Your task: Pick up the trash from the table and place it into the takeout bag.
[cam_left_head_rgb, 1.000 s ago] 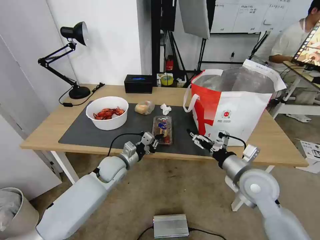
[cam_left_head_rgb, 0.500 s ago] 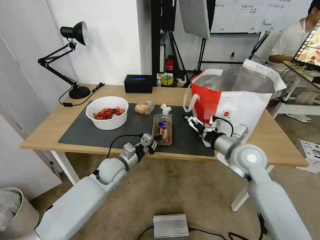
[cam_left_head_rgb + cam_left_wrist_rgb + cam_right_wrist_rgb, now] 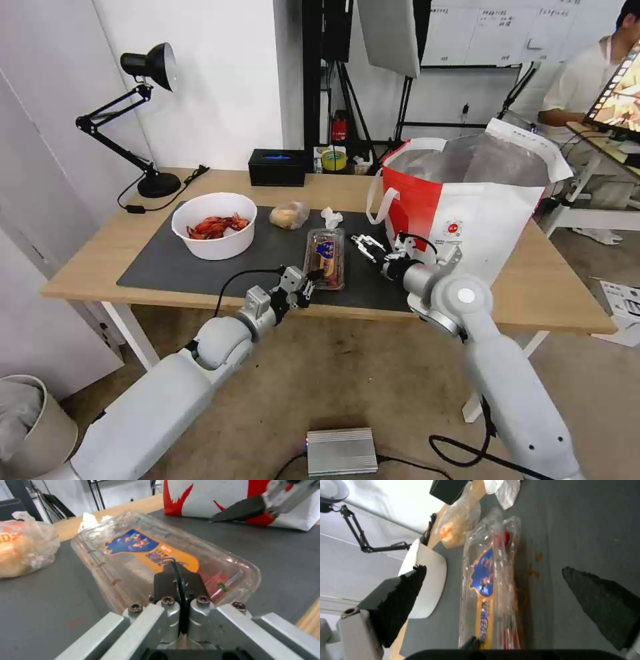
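So the right gripper [image 3: 361, 242] is out over the dark mat [image 3: 173, 267], fingers spread wide apart, sitting just to the right of the clear hinged tray [image 3: 325, 258] and not touching it. The left gripper [image 3: 309, 282] is at the tray's near end with its fingers pressed together, tip right up against the plastic lid; can't tell if it's actually pinching anything. Counting the trash on the table [image 3: 100, 253]: one tray with red bits, one crumpled tissue [image 3: 330, 217] just behind it, one small clear bag of tan food [image 3: 289, 215], one white bowl of crayfish shells [image 3: 214, 225] further left. One takeout bag [image 3: 467, 213] stands upright on the right side, mouth open
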Available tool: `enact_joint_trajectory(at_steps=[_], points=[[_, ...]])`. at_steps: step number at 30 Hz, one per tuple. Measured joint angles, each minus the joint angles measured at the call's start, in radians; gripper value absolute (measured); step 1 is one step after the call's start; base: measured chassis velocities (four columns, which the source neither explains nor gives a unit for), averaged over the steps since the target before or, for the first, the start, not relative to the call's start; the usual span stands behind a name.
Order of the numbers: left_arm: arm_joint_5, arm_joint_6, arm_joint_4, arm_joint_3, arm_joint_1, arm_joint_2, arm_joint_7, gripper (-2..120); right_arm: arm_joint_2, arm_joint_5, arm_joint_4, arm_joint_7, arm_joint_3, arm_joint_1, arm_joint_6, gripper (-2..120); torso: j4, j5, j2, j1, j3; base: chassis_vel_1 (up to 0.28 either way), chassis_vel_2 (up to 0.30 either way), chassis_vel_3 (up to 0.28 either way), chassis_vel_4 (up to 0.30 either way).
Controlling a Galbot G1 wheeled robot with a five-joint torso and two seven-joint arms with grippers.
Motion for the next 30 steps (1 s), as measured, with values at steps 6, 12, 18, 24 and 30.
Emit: enact_joint_trajectory(at_steps=[6,12,18,24,30], points=[[-0.001,-0.002,0.001,0.001,0.003,-0.003,0.000,0,0.026,-0.028,-0.048,-0.008,-0.020,0.029,-0.003,100,0.0000,0.0000,0.000,0.000,0.000,0.000,0.000,0.000,0.000],[-0.014,-0.002,0.000,0.001,-0.004,0.001,-0.002,0,0.051,-0.050,-0.086,-0.016,-0.034,0.062,-0.005,100,0.0000,0.0000,0.000,0.000,0.000,0.000,0.000,0.000,0.000],[-0.019,-0.002,0.000,0.002,-0.004,0.003,-0.004,0,0.067,-0.067,-0.124,-0.008,-0.046,0.092,-0.010,100,0.0000,0.0000,0.000,0.000,0.000,0.000,0.000,0.000,0.000],[-0.022,-0.003,0.001,0.004,-0.004,0.003,-0.007,0,0.085,-0.070,-0.147,0.038,-0.055,0.120,-0.035,100,0.0000,0.0000,0.000,0.000,0.000,0.000,0.000,0.000,0.000],[-0.025,-0.003,0.001,0.009,-0.005,0.004,-0.009,0,0.102,-0.071,-0.170,0.089,-0.062,0.143,-0.058,100,0.0000,0.0000,0.000,0.000,0.000,0.000,0.000,0.000,0.000]])
